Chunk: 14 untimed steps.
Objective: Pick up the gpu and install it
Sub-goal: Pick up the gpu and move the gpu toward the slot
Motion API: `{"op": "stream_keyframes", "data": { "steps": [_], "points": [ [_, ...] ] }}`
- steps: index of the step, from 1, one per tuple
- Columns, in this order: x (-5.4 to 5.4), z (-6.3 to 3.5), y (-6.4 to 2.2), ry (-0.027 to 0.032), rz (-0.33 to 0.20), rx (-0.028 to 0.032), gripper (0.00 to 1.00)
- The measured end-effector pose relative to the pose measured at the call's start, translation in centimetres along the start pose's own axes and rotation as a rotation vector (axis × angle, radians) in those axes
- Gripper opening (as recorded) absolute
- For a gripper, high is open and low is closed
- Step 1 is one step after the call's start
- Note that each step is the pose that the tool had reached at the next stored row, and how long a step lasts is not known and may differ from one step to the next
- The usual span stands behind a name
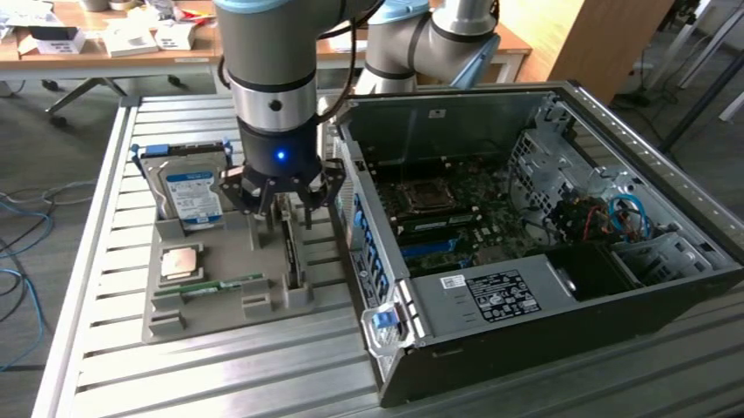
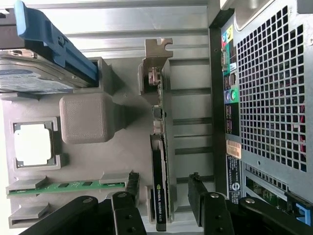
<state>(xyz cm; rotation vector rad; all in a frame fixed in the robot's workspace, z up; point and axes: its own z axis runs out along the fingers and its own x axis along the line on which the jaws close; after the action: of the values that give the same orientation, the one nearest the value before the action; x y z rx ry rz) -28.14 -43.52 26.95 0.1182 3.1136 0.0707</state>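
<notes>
The gpu (image 2: pixel 159 147) stands on its edge in a slot of the grey holder (image 2: pixel 98 161), its silver bracket (image 2: pixel 157 58) at one end. In the exterior view the gpu (image 1: pixel 292 261) is a thin dark card just left of the computer case. My gripper (image 2: pixel 162 200) is open and straddles the card, one finger (image 2: pixel 126 208) on each side with a gap to it. From the exterior view the gripper (image 1: pixel 286 222) hangs straight down over the holder's back part, fingertips at the card's top edge.
The holder also carries a hard drive (image 1: pixel 192 196) in a blue caddy, a square processor (image 1: pixel 184 261) and a green memory stick (image 1: pixel 215 286). The open computer case (image 1: pixel 558 287) with its motherboard (image 1: pixel 448 218) stands close on the exterior view's right, on the slatted metal table (image 1: pixel 233 366).
</notes>
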Motion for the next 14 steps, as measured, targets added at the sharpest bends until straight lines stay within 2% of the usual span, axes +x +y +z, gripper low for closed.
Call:
{"op": "stream_keyframes", "data": {
  "steps": [9, 14],
  "points": [
    [0.0, 1.35, -0.08, -0.0001, 0.001, -0.0001, 0.53],
    [0.0, 1.59, -0.09, -0.0002, 0.001, -0.0003, 0.53]
  ]
}}
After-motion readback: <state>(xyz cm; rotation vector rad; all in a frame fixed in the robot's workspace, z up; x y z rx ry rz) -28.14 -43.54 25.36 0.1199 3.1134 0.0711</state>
